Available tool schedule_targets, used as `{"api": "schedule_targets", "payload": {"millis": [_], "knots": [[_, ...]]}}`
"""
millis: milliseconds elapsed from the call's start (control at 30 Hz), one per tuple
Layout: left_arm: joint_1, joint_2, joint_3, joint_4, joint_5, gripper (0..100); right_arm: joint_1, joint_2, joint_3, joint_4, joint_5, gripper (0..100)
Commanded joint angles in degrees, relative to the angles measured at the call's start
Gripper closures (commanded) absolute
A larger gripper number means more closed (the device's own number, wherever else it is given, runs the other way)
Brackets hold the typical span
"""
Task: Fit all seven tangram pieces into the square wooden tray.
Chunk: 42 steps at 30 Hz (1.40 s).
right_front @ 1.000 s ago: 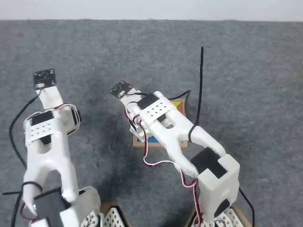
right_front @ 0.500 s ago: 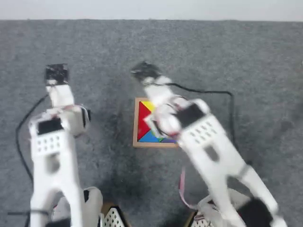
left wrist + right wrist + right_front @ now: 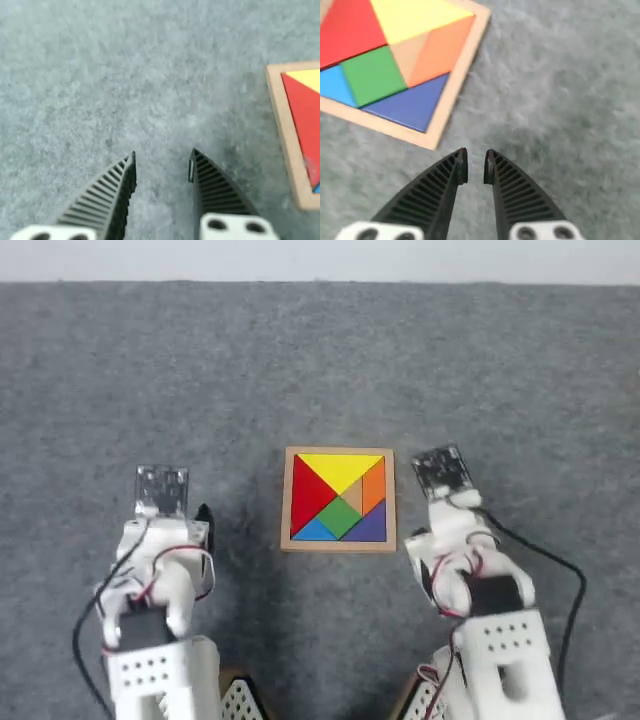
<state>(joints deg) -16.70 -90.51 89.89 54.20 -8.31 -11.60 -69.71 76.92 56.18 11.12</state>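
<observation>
High view: one square wooden tray lies on the grey table, holding all seven coloured tangram pieces: two large triangles, yellow and red, and five smaller shapes. Two white arms sit drawn back, one on each side of the tray. The left hand is released, grasping nothing. The right hand, near the tray's edge, is barely parted and empty.
</observation>
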Motion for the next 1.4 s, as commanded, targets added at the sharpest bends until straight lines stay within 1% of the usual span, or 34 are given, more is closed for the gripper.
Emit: {"api": "schedule_targets", "payload": {"millis": [0,67,200,400,1367], "knots": [[0.0,-12.5,5.4,-1.3,-0.4,84,4.4,-8.1,3.1,0.9,1.1,93.1],[0.0,-15.0,6.5,-0.2,-0.4,84,6.8,-12.3,5.4,2.5,1.1,93.3],[0.4,-12.5,6.6,1.1,-0.6,84,10.8,-21.3,11.3,3.0,1.1,93.3],[0.1,-12.4,6.6,1.1,-0.6,84,11.8,-34.6,18.8,6.9,1.4,93.1],[0.1,-12.2,6.6,1.1,-0.5,84,11.8,-32.7,19.5,7.1,1.5,93.0]]}}
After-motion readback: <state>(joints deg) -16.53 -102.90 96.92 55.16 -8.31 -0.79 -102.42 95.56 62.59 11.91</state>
